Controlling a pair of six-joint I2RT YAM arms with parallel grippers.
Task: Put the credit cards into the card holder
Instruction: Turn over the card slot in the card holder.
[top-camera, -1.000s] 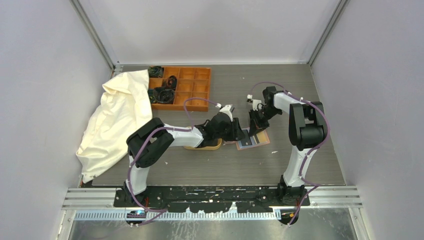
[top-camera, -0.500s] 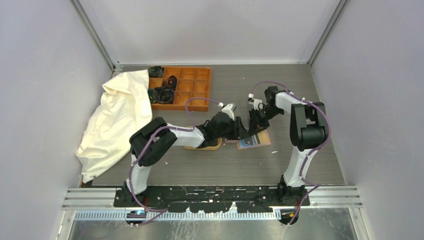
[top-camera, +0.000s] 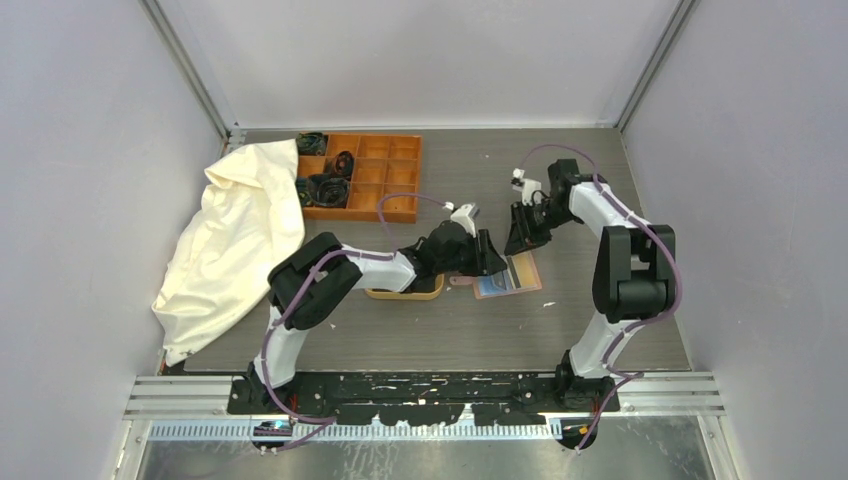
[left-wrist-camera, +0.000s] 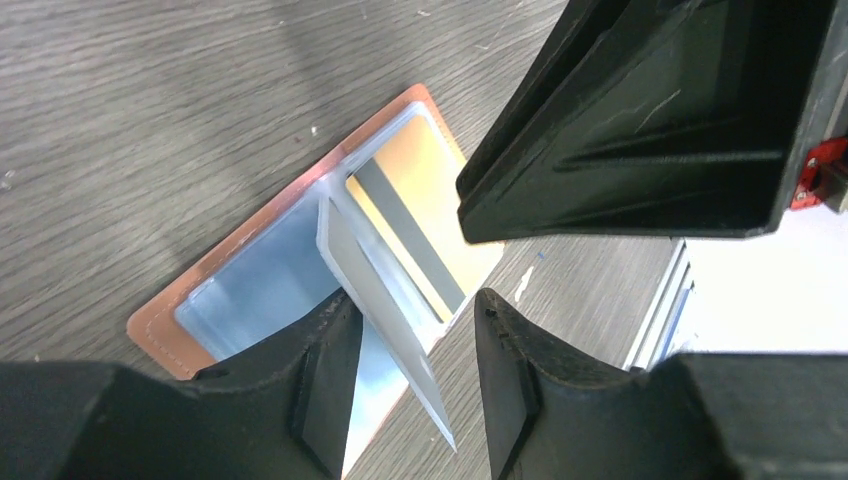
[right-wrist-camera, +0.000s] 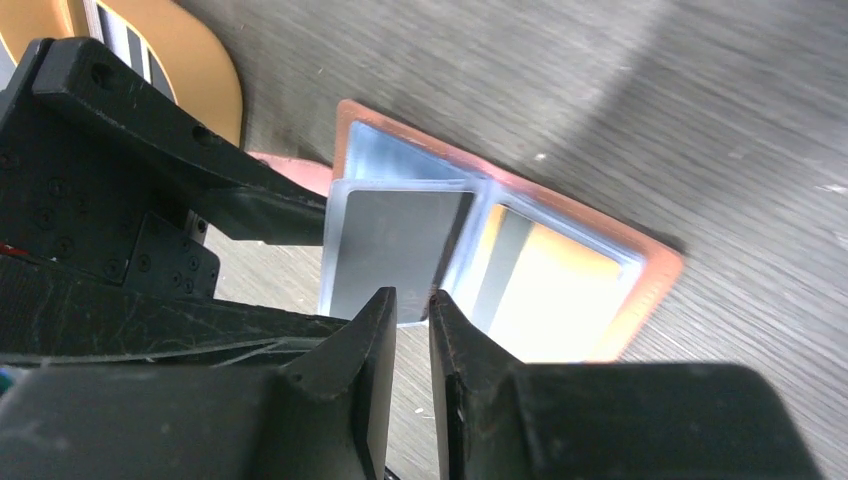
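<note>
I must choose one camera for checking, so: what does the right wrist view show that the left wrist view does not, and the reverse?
Right wrist only: the oval wooden tray. Both: the clear leaf standing up between the left fingers, and the open card holder with a yellow striped card inside.

Card holder (top-camera: 505, 285) lies open and flat on bench (top-camera: 450, 340), right of centre in your top view, long edges slanted. Reddish-brown leather rim, pale clear pockets inside. On one side of centre fold you find gold card (left-wrist-camera: 425, 190) flat in its pocket, dark stripe along one long edge. Clear sleeve leaf (left-wrist-camera: 372, 290) stands tilted up from fold, not lying flat. Grey card (right-wrist-camera: 395, 240) sits in that leaf, seen face-on from your right wrist view. Other half shows pale blue-grey; you cannot tell whether card lies there.
</note>
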